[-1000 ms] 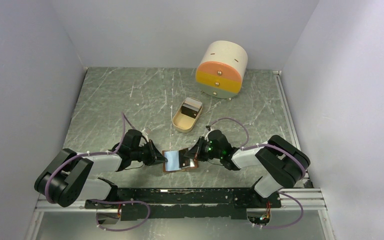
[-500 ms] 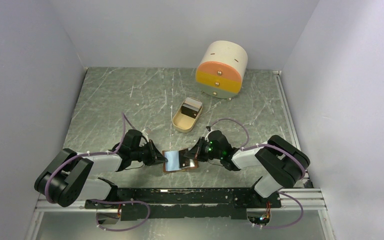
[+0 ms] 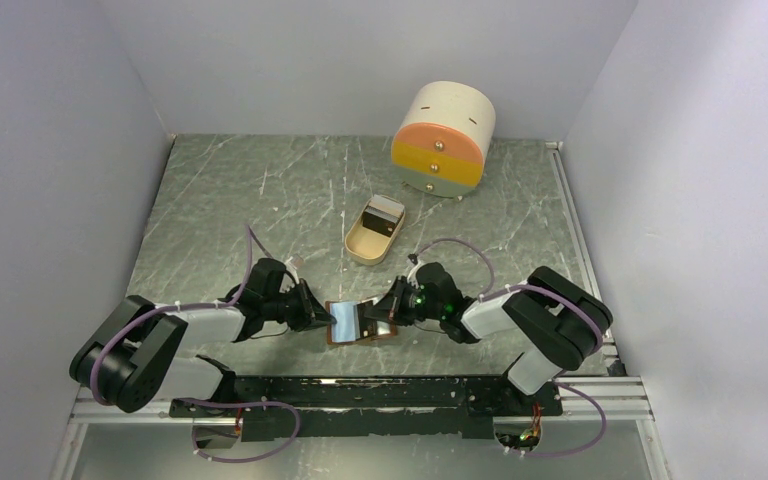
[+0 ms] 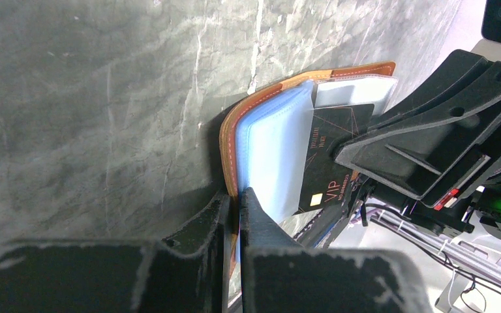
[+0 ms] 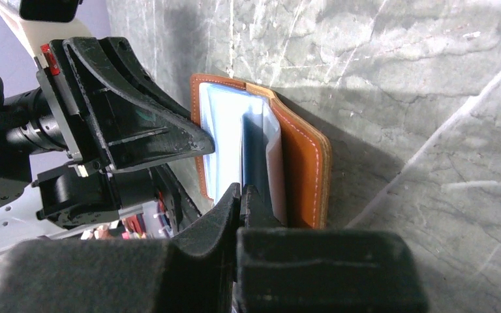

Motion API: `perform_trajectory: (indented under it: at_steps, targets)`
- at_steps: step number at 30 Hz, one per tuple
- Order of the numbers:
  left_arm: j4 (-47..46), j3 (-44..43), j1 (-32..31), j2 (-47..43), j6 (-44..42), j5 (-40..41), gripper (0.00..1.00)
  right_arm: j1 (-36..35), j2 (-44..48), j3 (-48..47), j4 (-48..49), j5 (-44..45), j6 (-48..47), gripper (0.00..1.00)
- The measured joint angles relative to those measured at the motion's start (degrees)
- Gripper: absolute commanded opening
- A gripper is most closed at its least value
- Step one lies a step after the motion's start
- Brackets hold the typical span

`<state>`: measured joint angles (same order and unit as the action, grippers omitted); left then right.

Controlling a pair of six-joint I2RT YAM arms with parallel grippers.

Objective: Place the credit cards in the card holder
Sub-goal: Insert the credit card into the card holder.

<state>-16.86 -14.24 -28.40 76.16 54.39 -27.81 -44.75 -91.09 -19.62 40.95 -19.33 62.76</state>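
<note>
Clamping card holder (image 5: 300, 163) (left hand (image 4: 235, 195)), card (image 4: 329, 150) (right hand (image 5: 240, 192)).

right fingers (image 5: 223, 212) pinch dark card (image 5: 254, 153) in card holder (image 5: 305, 171)

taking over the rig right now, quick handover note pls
Left pincer: shut on the edge of the open card holder.
Right pincer: shut on a dark card, partway into a clear pocket.
Done: cannot tell whether other pockets are filled.
Left: seat this card, then fetch what look like more cards from the beige tray beyond the holder.
</note>
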Motion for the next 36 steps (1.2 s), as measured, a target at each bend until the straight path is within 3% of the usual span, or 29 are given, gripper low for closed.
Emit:
perform_trajectory:
  at_steps: [9, 15, 20, 24, 28, 36]
  targets:
    - [0.3, -0.3, -0.3, 0.3, -0.3, 0.0, 0.09, 0.3, -1.7, -1.6, 0.4, 0.1, -0.5, 0.02]
    - [0.2, -0.3, -0.6, 0.2, -0.3, 0.0, 0.09, 0.4, -5.2, -1.6, 3.6, -1.2, 1.1, 0.28]
    - [0.2, -0.3, -1.0, 0.2, 0.0, 0.2, 0.09, 0.4, -1.2, -3.9, -5.8, 1.8, -1.3, 0.4]
    - [0.2, 0.0, -1.1, -0.3, 0.3, 0.5, 0.09, 0.4, 1.4, -7.5, -15.5, 5.4, -5.0, 0.39]
    - [-0.1, 0.6, -1.3, -0.7, 0.8, 0.7, 0.09, 0.3, 1.6, -8.2, -18.1, 6.1, -6.2, 0.38]
    - [-0.9, 1.1, -1.4, -0.9, 2.1, 0.6, 0.09, -2.0, 1.8, -8.1, -19.3, 6.9, -5.4, 0.22]
